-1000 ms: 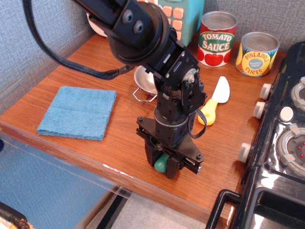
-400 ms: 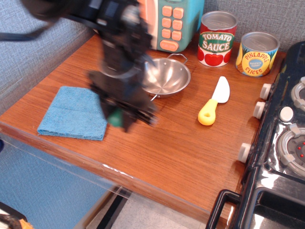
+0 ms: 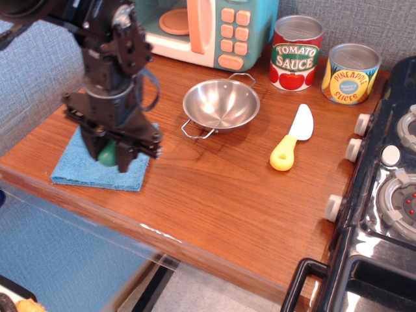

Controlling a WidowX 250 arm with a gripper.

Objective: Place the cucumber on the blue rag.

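My black gripper (image 3: 108, 155) hangs over the light blue rag (image 3: 81, 169) at the table's front left. It is shut on the green cucumber (image 3: 106, 153), whose rounded end pokes out between the fingers over the cloth. I cannot tell whether the cucumber touches the rag. The arm hides most of the rag's middle and right side.
A steel bowl (image 3: 221, 105) stands right of the arm. A yellow-handled white toy knife (image 3: 292, 138) lies further right. A toy microwave (image 3: 214, 29), a tomato sauce can (image 3: 296, 52) and a pineapple can (image 3: 350, 73) stand at the back. A toy stove (image 3: 383, 195) fills the right edge.
The arm has carried the cucumber from the table's front middle leftward across the wood to above the blue rag. The bowl, hidden earlier by the arm, now shows fully.
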